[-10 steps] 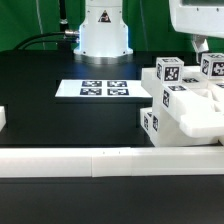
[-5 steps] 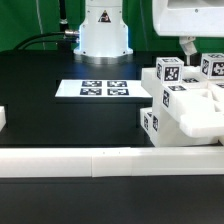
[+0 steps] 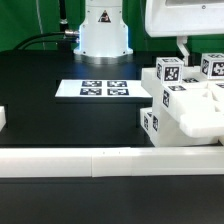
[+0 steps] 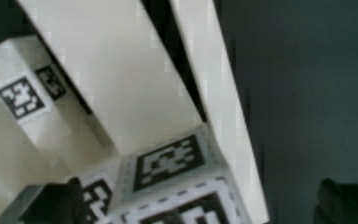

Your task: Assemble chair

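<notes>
The chair (image 3: 185, 98) stands on the black worktop (image 3: 60, 115) at the exterior view's right. The gripper (image 3: 186, 47) hangs directly above it, released and holding nothing, clear of the chair.

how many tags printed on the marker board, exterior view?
4, in two rows across the marker board on the black table, toward the exterior view's left of the chair. None look hidden.
</notes>
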`<state>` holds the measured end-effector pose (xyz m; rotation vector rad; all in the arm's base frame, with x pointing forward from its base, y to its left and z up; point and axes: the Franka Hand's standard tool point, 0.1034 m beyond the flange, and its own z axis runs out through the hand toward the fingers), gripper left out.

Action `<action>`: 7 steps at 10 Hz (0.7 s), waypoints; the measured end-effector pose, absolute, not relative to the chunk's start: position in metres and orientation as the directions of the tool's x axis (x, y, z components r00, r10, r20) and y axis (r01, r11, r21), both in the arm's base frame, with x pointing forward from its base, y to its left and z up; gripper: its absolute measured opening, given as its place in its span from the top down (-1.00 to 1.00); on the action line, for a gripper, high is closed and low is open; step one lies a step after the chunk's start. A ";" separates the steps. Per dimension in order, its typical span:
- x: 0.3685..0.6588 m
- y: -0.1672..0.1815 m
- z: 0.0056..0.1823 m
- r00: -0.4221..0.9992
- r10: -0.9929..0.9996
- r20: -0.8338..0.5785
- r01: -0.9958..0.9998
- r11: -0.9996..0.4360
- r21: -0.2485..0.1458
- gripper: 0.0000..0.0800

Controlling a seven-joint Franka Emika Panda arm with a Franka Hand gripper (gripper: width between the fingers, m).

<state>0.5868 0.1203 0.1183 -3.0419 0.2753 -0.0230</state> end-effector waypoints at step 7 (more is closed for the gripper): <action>0.588 0.118 0.117 0.999 0.001 0.036 0.004 -0.997 -0.073 0.29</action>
